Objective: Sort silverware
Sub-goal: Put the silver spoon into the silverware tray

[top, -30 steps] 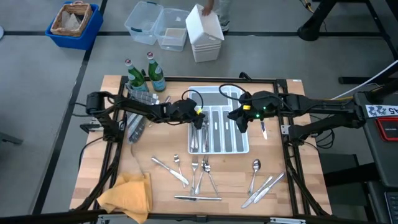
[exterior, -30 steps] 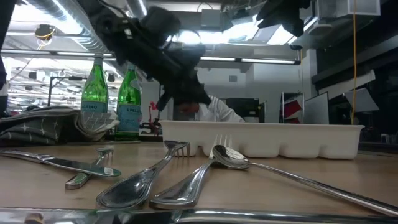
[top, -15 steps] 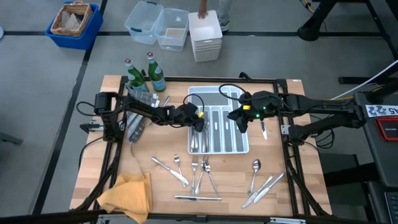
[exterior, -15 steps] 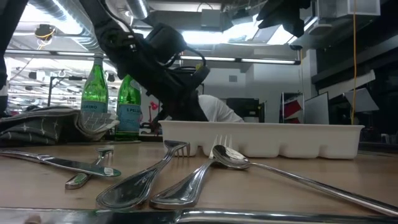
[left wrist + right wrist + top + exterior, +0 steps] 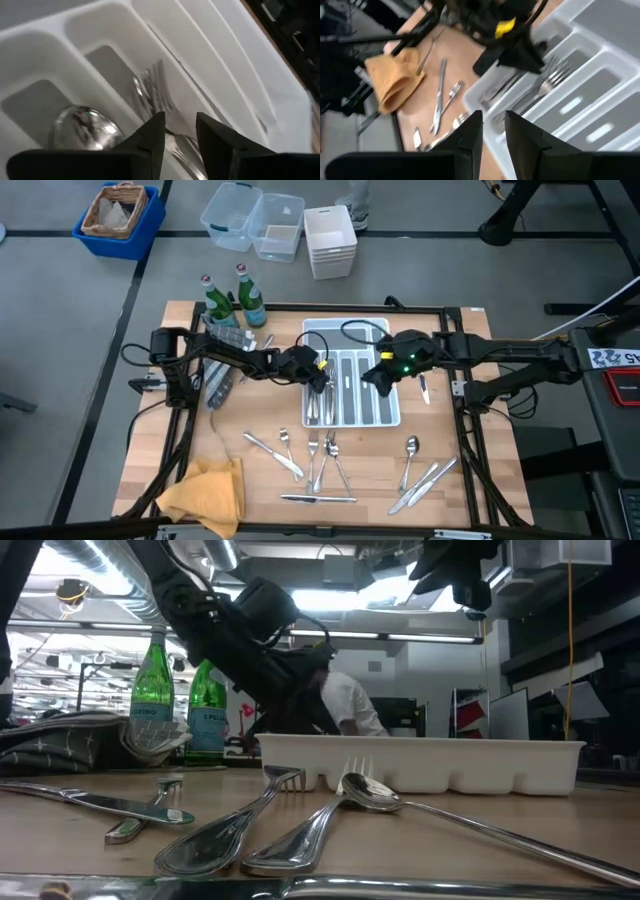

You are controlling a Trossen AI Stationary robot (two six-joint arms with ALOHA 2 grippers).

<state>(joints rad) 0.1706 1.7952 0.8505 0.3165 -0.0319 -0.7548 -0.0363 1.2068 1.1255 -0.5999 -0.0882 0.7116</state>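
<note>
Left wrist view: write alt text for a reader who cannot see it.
The left gripper, its fingers slightly apart, hangs over a white tray where forks lie in one long compartment. A spoon rests in the neighbouring compartment.

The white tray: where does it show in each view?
High view: white tray at table centre, between both arms.
Low view: long white wall across mid-picture.
Left wrist: fills the picture.
Right wrist: right half.
Shared landmark: forks lying in one slot.
</note>
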